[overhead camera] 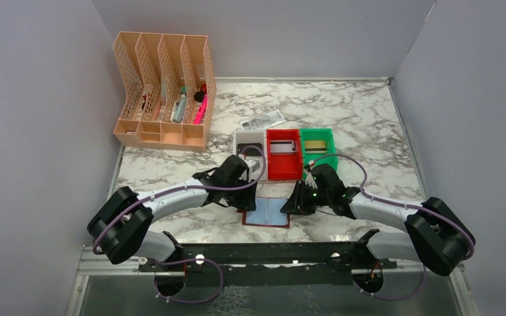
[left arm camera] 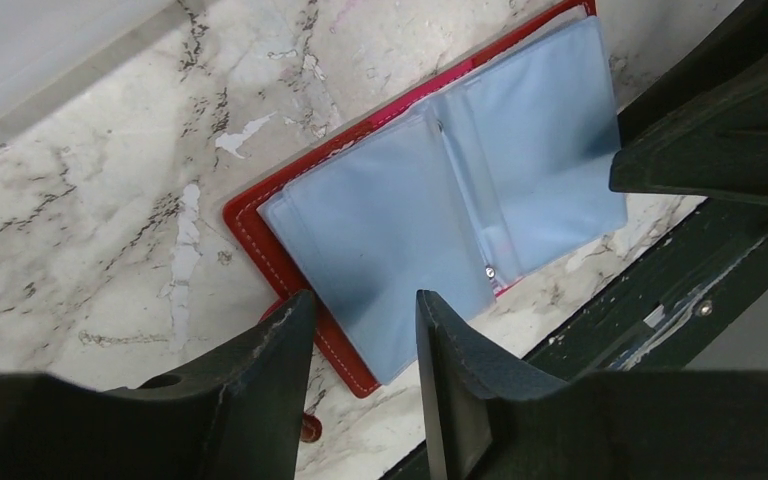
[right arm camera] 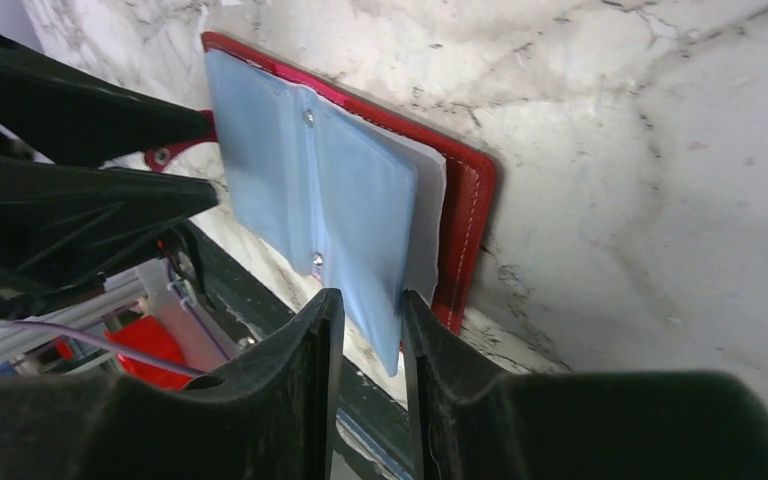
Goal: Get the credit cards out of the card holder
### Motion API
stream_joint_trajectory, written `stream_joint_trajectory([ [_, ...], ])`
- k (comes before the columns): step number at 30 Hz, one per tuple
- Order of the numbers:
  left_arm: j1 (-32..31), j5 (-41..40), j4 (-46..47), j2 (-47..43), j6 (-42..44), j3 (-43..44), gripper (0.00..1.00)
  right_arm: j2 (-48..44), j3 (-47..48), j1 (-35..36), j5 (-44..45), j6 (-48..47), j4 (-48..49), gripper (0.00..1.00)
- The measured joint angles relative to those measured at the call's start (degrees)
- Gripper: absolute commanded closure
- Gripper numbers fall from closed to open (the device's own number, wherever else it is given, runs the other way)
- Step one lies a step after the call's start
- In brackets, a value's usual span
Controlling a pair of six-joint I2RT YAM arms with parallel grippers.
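Three small bins stand in a row behind the arms. The grey bin [overhead camera: 248, 139] holds something dark, the red bin [overhead camera: 283, 163] a pale card [overhead camera: 283, 148], and the green bin [overhead camera: 318, 155] what looks like a gold card [overhead camera: 314, 145], though the top view is too small to be sure. A peach file rack [overhead camera: 165, 92] at the back left holds pens.

The card holder [left arm camera: 440, 190] lies open on the marble table [overhead camera: 369, 118] between both grippers, blue sleeves up. The left gripper [left arm camera: 365, 350] hangs over its near corner, jaws partly apart and gripping nothing. The right gripper [right arm camera: 372, 340] has a sleeve's edge between narrow jaws; I cannot tell whether it is pinched.
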Motion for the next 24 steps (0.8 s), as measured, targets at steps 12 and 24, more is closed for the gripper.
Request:
stream_joint_trajectory([
  [12,-3.1,-1.5,1.6,1.6,-1.9,-0.7,0.63,-0.5,2.8,0.0,-2.7,0.0,1.5,0.81],
  [24,-3.3,-1.7,2.2,1.6,-2.6,-0.7,0.68,2.8,5.4,0.6,-4.6,-3.1,1.1,0.9],
])
